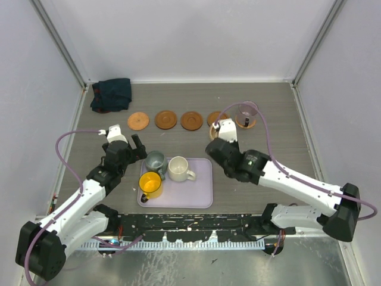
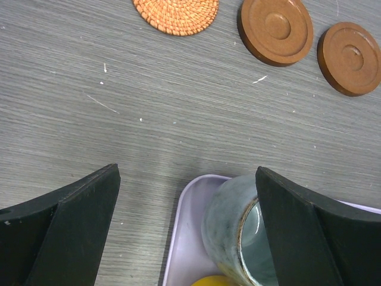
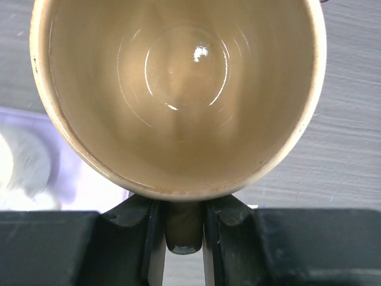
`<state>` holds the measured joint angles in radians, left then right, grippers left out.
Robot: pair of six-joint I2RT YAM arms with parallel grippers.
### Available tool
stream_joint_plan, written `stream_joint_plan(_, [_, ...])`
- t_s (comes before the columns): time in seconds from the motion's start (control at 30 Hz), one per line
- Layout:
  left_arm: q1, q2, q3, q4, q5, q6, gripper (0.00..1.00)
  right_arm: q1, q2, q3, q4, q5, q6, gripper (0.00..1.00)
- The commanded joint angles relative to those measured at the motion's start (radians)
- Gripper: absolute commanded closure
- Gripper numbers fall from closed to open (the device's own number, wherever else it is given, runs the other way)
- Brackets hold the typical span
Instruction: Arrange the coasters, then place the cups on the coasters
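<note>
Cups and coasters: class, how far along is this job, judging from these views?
Done: the coasters form a row, and the purple cup stands on the rightmost. In hand: the right gripper clamps the tan cup by its handle. Remaining: grey-green cup, white cup and yellow cup wait on the tray.

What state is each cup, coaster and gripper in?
Left gripper, open, empty.
Right gripper, shut on tan cup.
Tan cup, held by its handle.
Purple cup, upright on end coaster.
Green cup, upright on tray.
White cup, upright on tray.
Yellow cup, upright on tray.
Other coasters, flat in a row.
</note>
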<state>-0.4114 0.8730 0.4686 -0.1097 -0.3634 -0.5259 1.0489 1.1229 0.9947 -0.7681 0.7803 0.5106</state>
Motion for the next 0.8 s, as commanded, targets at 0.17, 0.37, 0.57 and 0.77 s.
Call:
stream_joint_plan(0.17, [-0.004,0.017,0.005,0.044,0.004,-0.022,0.02,-0.330,0.220,0.168,0.396,-0.191,-0.281,0.99])
stream_joint_plan(0.37, [-0.004,0.050,0.016,0.038,0.008,-0.023,0.02,-0.431,0.430,0.313,0.411,-0.272,-0.261,0.99])
stream_joint_plan(0.57, [-0.004,0.088,0.032,0.031,0.014,-0.011,0.02,-0.544,0.574,0.422,0.393,-0.400,-0.219,0.99])
stream_joint_plan(0.77, [-0.004,0.118,0.060,0.014,0.017,0.000,0.02,-0.606,0.650,0.473,0.384,-0.448,-0.222,0.99])
